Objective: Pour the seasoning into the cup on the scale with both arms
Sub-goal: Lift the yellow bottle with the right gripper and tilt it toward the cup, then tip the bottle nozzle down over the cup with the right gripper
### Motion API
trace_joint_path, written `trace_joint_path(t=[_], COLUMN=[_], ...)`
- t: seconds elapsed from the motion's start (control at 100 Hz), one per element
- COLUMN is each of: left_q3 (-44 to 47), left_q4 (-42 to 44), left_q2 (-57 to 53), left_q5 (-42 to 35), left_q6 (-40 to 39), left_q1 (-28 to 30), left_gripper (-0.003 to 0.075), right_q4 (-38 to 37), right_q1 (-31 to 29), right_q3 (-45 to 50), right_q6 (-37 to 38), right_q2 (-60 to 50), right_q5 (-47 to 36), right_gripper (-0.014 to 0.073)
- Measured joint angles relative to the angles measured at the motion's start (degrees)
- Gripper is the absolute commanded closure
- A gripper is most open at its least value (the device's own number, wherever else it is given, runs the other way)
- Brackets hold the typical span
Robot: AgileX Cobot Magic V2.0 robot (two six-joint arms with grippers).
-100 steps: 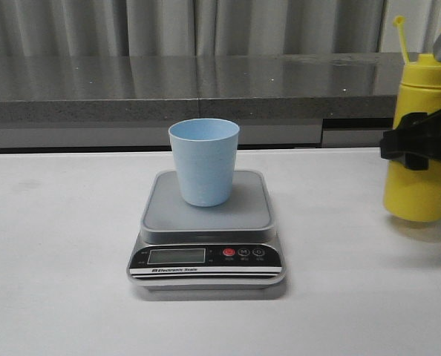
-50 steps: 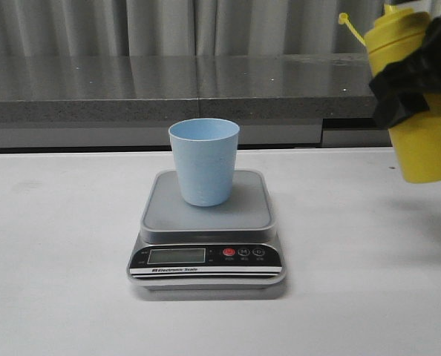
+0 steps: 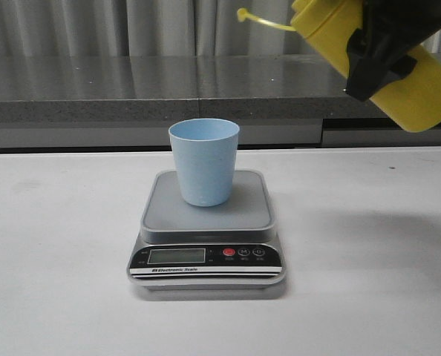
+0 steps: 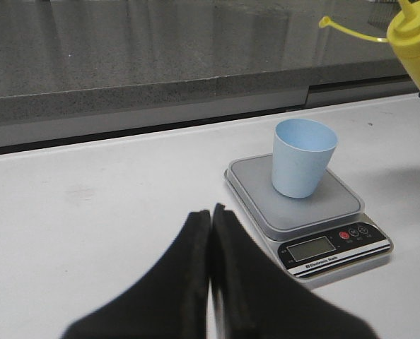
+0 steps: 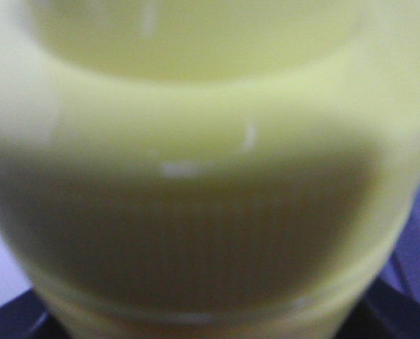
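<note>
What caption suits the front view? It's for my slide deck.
Right hand tilts the yellow seasoning bottle high, right of the blue cup on the scale.

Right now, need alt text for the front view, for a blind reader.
The right gripper holds a tall yellow plastic squeeze bottle tilted in the air, top toward a small pale blue plastic cup. The cup stands upright on a flat silver-grey digital kitchen scale on a white table.

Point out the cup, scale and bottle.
cup [image 3: 203, 163], front view, outer wall
scale [image 3: 206, 256], front view, black front panel
bottle [image 3: 421, 93], front view, lower body past the gripper
</note>
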Motion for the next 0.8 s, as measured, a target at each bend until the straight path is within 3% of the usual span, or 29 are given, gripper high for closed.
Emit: trace_joint_path(t=[0.15, 0.38, 0.8], left_q3=[0.0, 0.0, 0.0], left_q4=[0.0, 0.0, 0.0], left_q2=[0.0, 0.0, 0.0], left_q5=[0.0, 0.0, 0.0], left_q6=[0.0, 0.0, 0.0], left_q1=[0.0, 0.0, 0.0], left_gripper=[0.0741, 0.0741, 0.0741], right_q4=[-6.62, -18.6, -34.03], right_q1=[2.85, 5.16, 5.56], right_q3=[0.0, -0.44, -6.8], right_q6=[-5.08, -5.54, 2.07], right_q2=[0.27, 4.5, 14.36], right_q5=[0.36, 1.59, 6.28], right_gripper=[0.0473, 0.0473, 0.0473])
